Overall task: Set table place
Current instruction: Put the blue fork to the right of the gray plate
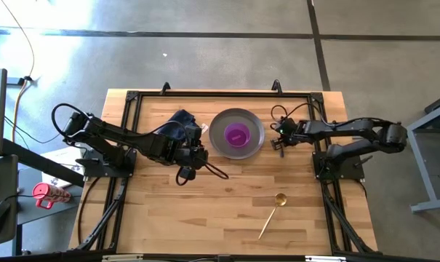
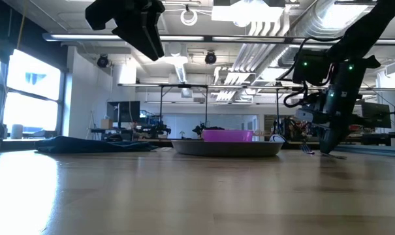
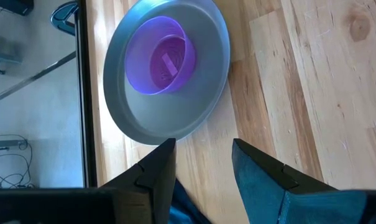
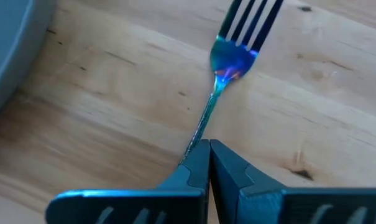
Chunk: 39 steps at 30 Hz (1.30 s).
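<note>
A round grey plate (image 1: 254, 143) lies at the far middle of the table, with a small magenta bowl (image 1: 238, 135) standing in it. A dark navy napkin (image 1: 180, 122) lies crumpled left of the plate. My left gripper (image 1: 203, 154) is open and empty, raised above the table (image 2: 135, 26) beside the napkin, and points at the plate (image 3: 203, 149). My right gripper (image 1: 281, 143) is just right of the plate, low at the table (image 2: 328, 149), and is shut on a blue-sheened fork (image 4: 234, 59). A slim gold spoon (image 1: 272, 212) lies at the near right. My right gripper pinches the fork's thin stem (image 4: 199, 138) between its two fingertips, a little behind the head. The fingers run along the fork, and the tines (image 4: 253, 15) point away from them. The fingers hide the handle. The tine end sits low at the tabletop (image 2: 306, 149); I cannot tell whether it rests there.
A black metal frame (image 1: 205, 94) edges the wooden table. Bare planks stretch across the near half of the table (image 1: 205, 211), apart from the spoon. Cables loop under the left wrist (image 1: 216, 172).
</note>
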Each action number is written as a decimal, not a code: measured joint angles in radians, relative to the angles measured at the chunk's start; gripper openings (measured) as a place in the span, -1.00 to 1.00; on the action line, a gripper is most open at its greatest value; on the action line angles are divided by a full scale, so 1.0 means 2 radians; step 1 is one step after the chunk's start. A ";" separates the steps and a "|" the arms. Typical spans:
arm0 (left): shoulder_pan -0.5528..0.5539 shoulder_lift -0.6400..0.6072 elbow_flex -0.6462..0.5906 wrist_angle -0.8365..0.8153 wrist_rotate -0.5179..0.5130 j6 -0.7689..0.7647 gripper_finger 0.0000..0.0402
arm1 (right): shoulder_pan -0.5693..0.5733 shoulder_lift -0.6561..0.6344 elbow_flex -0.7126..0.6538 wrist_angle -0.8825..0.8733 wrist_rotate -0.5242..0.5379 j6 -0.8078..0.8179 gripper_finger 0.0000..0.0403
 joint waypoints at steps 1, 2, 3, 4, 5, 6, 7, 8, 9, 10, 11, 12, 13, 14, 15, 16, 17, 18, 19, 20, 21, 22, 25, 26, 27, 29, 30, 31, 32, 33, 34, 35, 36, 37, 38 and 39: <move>0.000 0.000 0.000 0.000 0.000 0.000 -0.29 | 0.000 0.000 0.000 0.004 0.000 0.000 -1.00; 0.000 0.000 0.000 0.000 0.000 0.000 -0.29 | 0.000 0.001 0.000 0.010 0.001 0.000 -1.00; 0.000 0.000 0.000 0.000 0.000 0.000 -0.29 | 0.000 0.001 0.000 0.019 0.001 -0.001 -1.00; 0.000 0.000 0.000 0.000 0.000 0.000 -0.29 | 0.000 0.002 0.000 0.036 0.001 -0.002 -1.00; 0.000 0.000 0.000 0.000 0.000 0.000 -0.29 | 0.000 0.001 0.002 0.046 0.001 -0.003 -1.00; 0.000 0.000 0.000 0.000 0.000 -0.001 -0.29 | 0.000 0.001 0.002 0.051 0.002 -0.003 -1.00; 0.000 0.000 0.000 0.000 0.000 -0.001 -0.29 | 0.000 0.001 0.001 0.058 0.002 -0.003 -1.00; 0.000 0.000 0.000 0.000 0.002 -0.001 -0.29 | 0.000 0.002 0.001 0.065 0.002 -0.004 -1.00; 0.000 0.000 0.000 0.000 0.005 -0.001 -0.29 | -0.001 0.001 0.001 0.074 0.003 -0.004 -1.00; 0.000 0.000 0.000 0.000 0.010 -0.001 -0.29 | -0.002 0.001 0.002 0.076 0.004 -0.005 -1.00; 0.000 0.000 0.000 0.000 0.015 -0.001 -0.29 | -0.004 0.001 0.002 0.071 0.004 -0.005 -1.00; 0.000 0.000 0.000 0.000 0.017 -0.001 -0.29 | -0.007 0.001 0.002 0.065 0.005 -0.007 -1.00; 0.000 0.000 0.000 0.000 0.019 -0.001 -0.29 | -0.009 0.001 0.001 0.062 0.005 -0.008 -1.00; 0.000 0.000 0.000 0.000 0.021 -0.001 -0.29 | -0.011 0.001 0.001 0.061 0.004 -0.008 -1.00; 0.000 0.000 0.000 0.000 0.021 -0.001 -0.29 | -0.012 0.001 0.001 0.060 0.000 -0.008 -1.00; 0.000 0.000 0.000 0.000 0.021 -0.001 -0.29 | -0.011 0.001 0.001 0.059 -0.004 -0.008 -1.00; 0.000 0.000 0.000 0.000 0.021 -0.001 -0.29 | -0.011 0.001 0.001 0.057 -0.008 -0.007 -1.00; 0.000 0.000 0.000 0.000 0.021 -0.001 -0.29 | -0.009 0.001 0.001 0.053 -0.010 -0.003 -1.00; 0.000 0.000 0.000 0.000 0.021 -0.001 -0.29 | -0.006 0.001 0.001 0.045 -0.013 0.001 -1.00; 0.000 0.000 0.000 0.000 0.021 0.000 -0.29 | -0.003 0.001 0.001 0.033 -0.015 0.004 -1.00; 0.000 0.000 0.000 0.000 0.021 0.000 -0.29 | 0.002 0.001 0.001 0.022 -0.017 0.010 -1.00; 0.000 0.000 0.000 0.000 0.021 0.000 -0.29 | 0.008 0.001 0.001 0.012 -0.016 0.017 -1.00; 0.000 0.000 0.000 0.000 0.020 0.000 -0.29 | 0.031 0.000 0.002 0.002 -0.010 0.036 -1.00; 0.000 0.000 0.000 0.000 0.020 0.000 -0.29 | 0.037 0.000 0.002 0.002 -0.009 0.044 -1.00; 0.000 0.000 0.000 0.000 0.019 0.000 -0.29 | 0.045 0.000 0.002 0.003 -0.009 0.051 -1.00; 0.000 0.000 0.000 0.000 0.018 0.000 -0.29 | 0.059 0.000 0.002 0.007 -0.010 0.068 -1.00; 0.000 0.000 0.000 0.000 0.017 0.000 -0.29 | 0.066 0.000 0.002 0.009 -0.011 0.075 -1.00; 0.000 0.000 0.000 0.000 0.016 0.001 -0.29 | 0.071 0.000 0.002 0.011 -0.013 0.082 -1.00; 0.000 0.000 0.000 0.000 0.016 0.001 -0.29 | 0.076 0.000 0.002 0.012 -0.013 0.088 -1.00; 0.000 0.000 0.000 0.000 0.016 0.002 -0.29 | 0.080 0.000 0.002 0.014 -0.013 0.093 -1.00; 0.000 0.000 0.000 0.000 0.016 0.002 -0.29 | 0.084 0.000 0.002 0.015 -0.014 0.098 -1.00; 0.000 0.000 0.000 0.000 0.016 0.002 -0.29 | 0.087 0.000 0.002 0.016 -0.014 0.103 -1.00; 0.000 0.000 0.000 0.000 0.016 0.002 -0.29 | 0.090 0.000 0.002 0.018 -0.013 0.108 -1.00; 0.000 0.000 0.000 0.000 0.016 0.003 -0.29 | 0.092 0.000 0.002 0.021 -0.012 0.110 -1.00; 0.000 0.000 0.000 0.000 0.015 0.003 -0.29 | 0.095 0.000 0.002 0.025 -0.011 0.112 -1.00; 0.000 0.000 0.000 0.000 0.014 0.005 -0.29 | 0.097 0.000 0.002 0.028 -0.009 0.116 -1.00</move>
